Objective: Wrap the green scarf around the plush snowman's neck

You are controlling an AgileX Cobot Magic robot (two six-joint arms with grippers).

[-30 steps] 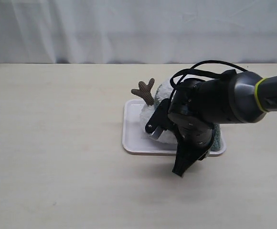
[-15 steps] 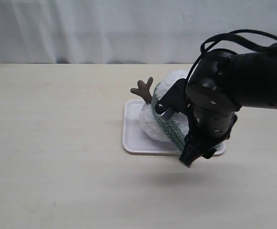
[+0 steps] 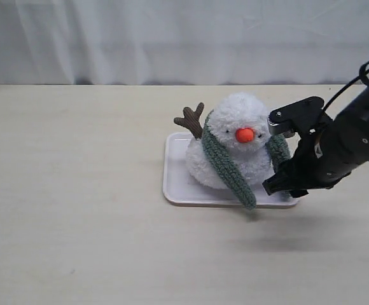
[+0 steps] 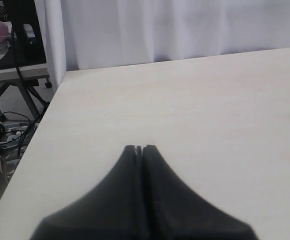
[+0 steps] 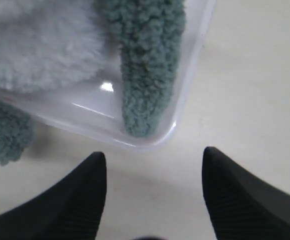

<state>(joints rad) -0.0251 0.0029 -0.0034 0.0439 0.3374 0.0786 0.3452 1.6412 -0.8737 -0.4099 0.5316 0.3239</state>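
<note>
The plush snowman [image 3: 235, 149] sits upright in a white tray [image 3: 175, 181], orange nose facing front, one brown twig arm [image 3: 192, 120] raised on its own right. The green scarf [image 3: 226, 166] lies around its neck; one end hangs down the front over the tray's edge, the other end [image 5: 147, 65] rests inside the tray by its corner. My right gripper [image 5: 154, 155] is open and holds nothing, just off the tray's right front corner; in the exterior view it [image 3: 286, 185] sits low beside the tray. My left gripper [image 4: 139, 148] is shut over bare table, far from the toy.
A white curtain [image 3: 184, 38] backs the light wooden table [image 3: 76, 210]. The table's left edge [image 4: 42, 125] shows in the left wrist view, with a stand and cables on the floor beyond it.
My right arm has pulled back to the right from in front of the snowman, uncovering its face. The scarf has been let go and now hangs around the neck.
</note>
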